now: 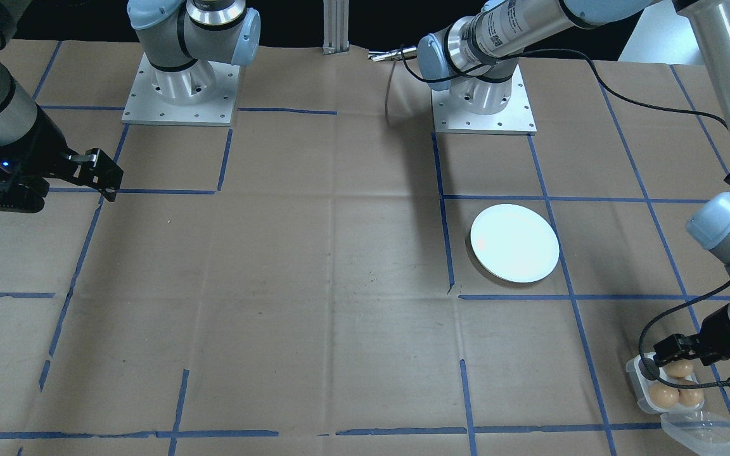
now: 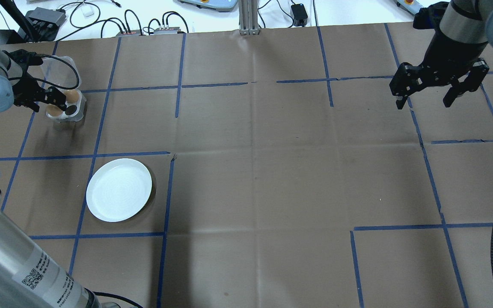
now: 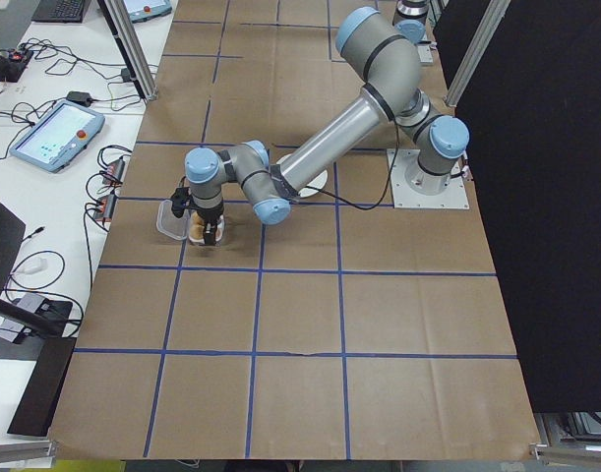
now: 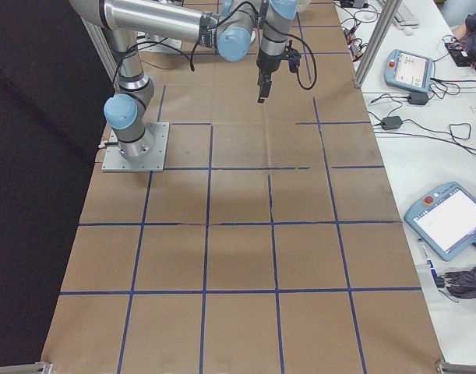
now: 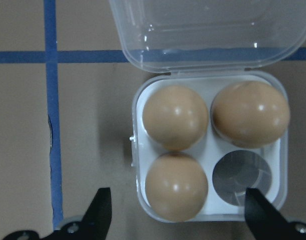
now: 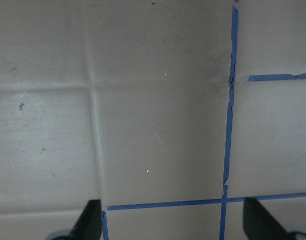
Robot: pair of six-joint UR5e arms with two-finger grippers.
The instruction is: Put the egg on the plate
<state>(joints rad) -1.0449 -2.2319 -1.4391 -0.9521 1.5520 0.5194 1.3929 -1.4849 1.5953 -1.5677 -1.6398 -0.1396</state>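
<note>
On the tabletop (image 2: 272,171) the plate (image 2: 119,189) lies on the robot's left half. Farther from the robot sits the egg tray (image 5: 209,150), three eggs (image 5: 175,116) in its cups, one cup empty, the left end effector (image 5: 178,212) above it.

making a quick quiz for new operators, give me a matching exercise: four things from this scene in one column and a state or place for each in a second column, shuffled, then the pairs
Things:
1. small round white plate
2. square white four-cup egg tray
3. clear plastic tray lid
4. right gripper

States:
A. open, over bare brown paper
B. empty
C. flipped open, lying behind the cups
D. three brown eggs, one cup vacant

Pairs: 1-B, 2-D, 3-C, 4-A
</note>
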